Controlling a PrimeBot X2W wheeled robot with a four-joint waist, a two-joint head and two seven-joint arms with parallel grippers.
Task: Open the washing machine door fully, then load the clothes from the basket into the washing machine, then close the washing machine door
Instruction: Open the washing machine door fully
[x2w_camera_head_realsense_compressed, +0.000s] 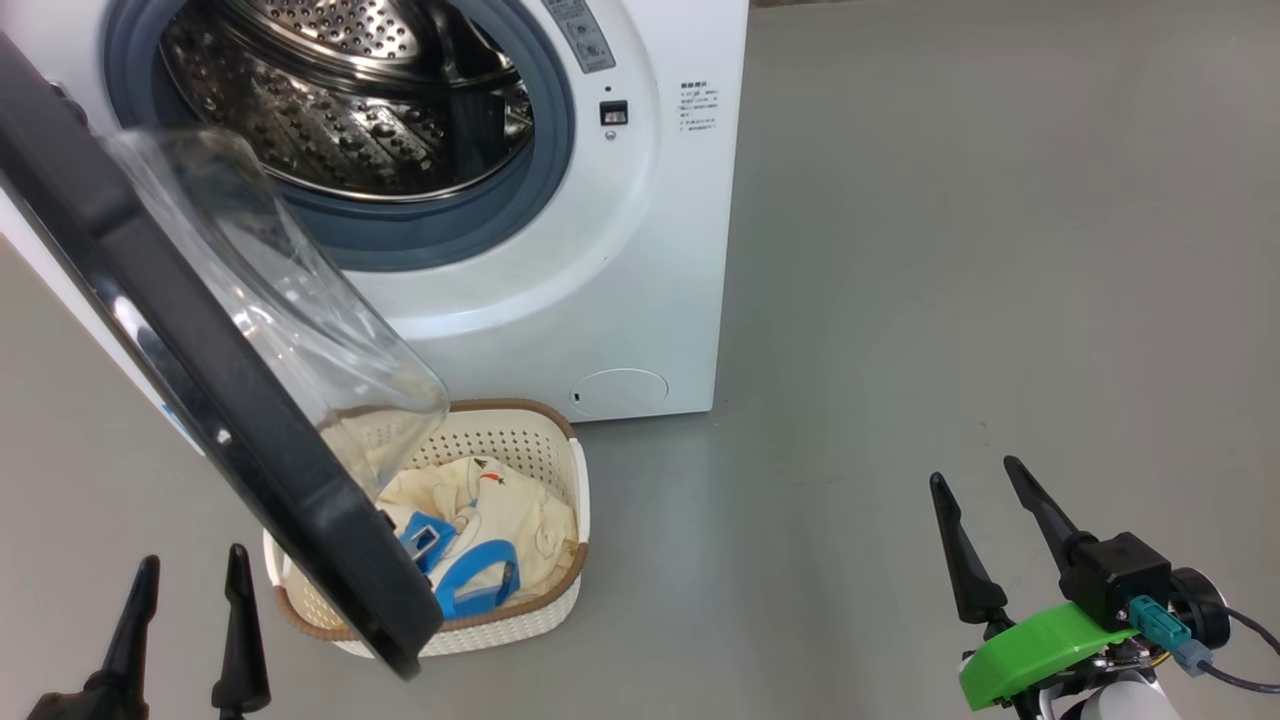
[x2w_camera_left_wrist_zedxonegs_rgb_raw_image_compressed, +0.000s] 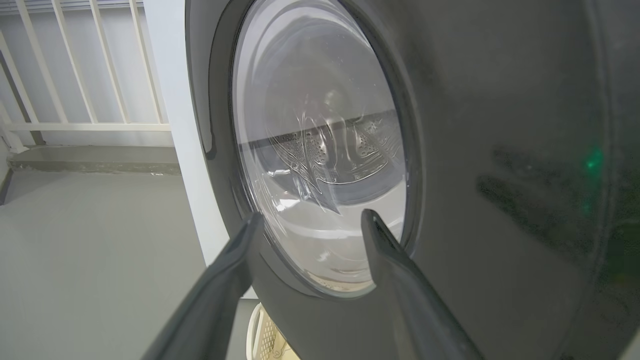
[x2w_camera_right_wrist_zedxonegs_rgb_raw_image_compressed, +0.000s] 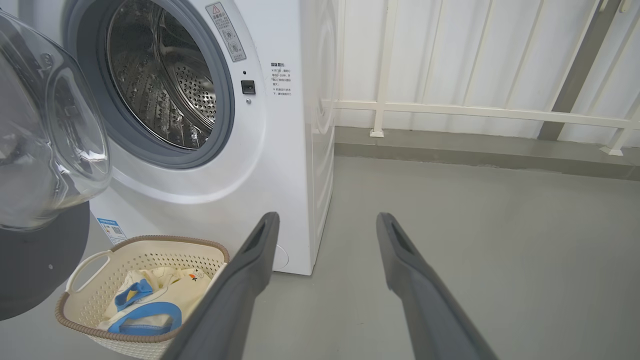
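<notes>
On the floor before the washing machine (x2w_camera_head_realsense_compressed: 640, 250), we saw the basket (x2w_camera_head_realsense_compressed: 560, 608) holding the clothes (x2w_camera_head_realsense_compressed: 505, 505), partly behind the open washing machine door (x2w_camera_head_realsense_compressed: 190, 360); our left tool (x2w_camera_head_realsense_compressed: 194, 555) and right tool (x2w_camera_head_realsense_compressed: 972, 470) stood wide, holding nothing.

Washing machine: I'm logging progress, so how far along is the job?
Done: the door stands open, and the drum looks empty. In hand: nothing; left gripper and right gripper are open and empty. Left: the clothes lie in the basket, partly under the door; loading and closing remain.
</notes>
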